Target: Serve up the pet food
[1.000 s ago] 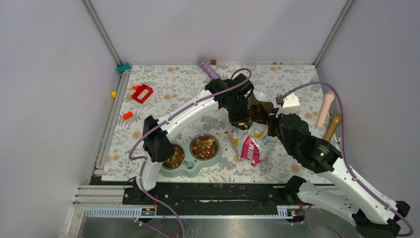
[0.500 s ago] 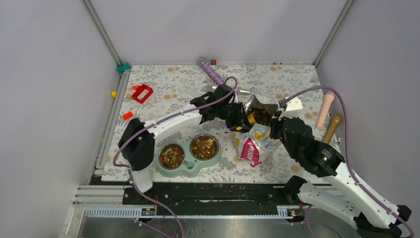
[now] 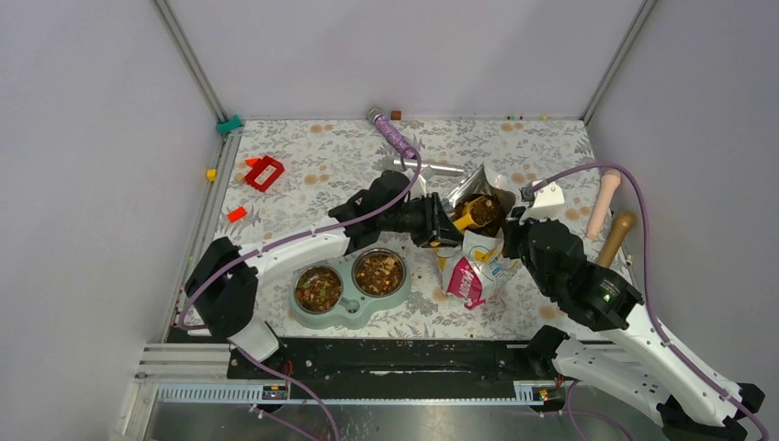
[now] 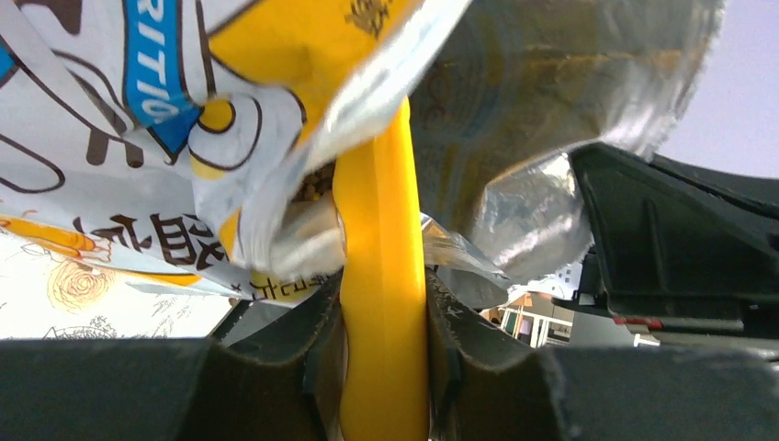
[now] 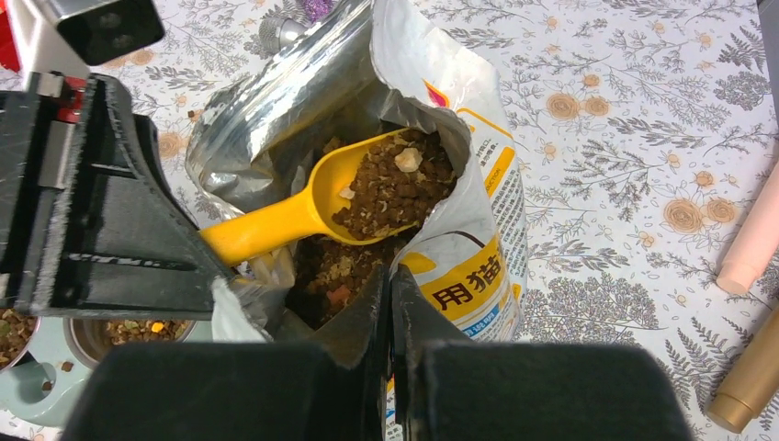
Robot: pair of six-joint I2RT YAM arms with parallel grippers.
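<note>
The cat-print foil bag [image 3: 473,266] stands open right of centre, with pet food [image 5: 335,271] inside. My left gripper [image 3: 434,223] is shut on the handle of the orange scoop [image 4: 381,276]. The scoop's bowl [image 5: 390,184] lies inside the bag mouth, heaped with brown kibble. My right gripper [image 5: 390,289] is shut on the bag's near rim [image 5: 459,248] and holds the mouth open; from above it [image 3: 512,235] sits at the bag's right side. The pale green feeder [image 3: 354,312] lies left of the bag, and both steel bowls [image 3: 378,272] hold kibble.
A pink cylinder [image 3: 604,204] and a tan one [image 3: 617,234] lie at the right edge of the mat. A purple tube [image 3: 393,131] and a metal piece [image 3: 436,167] lie behind the bag. A red block [image 3: 264,172] sits far left. Stray kibble dots the mat near the feeder.
My left arm has turned its gripper and lifted it slightly, keeping the scoop in the bag mouth, where it now shows full of kibble. The right gripper has kept its hold on the bag.
</note>
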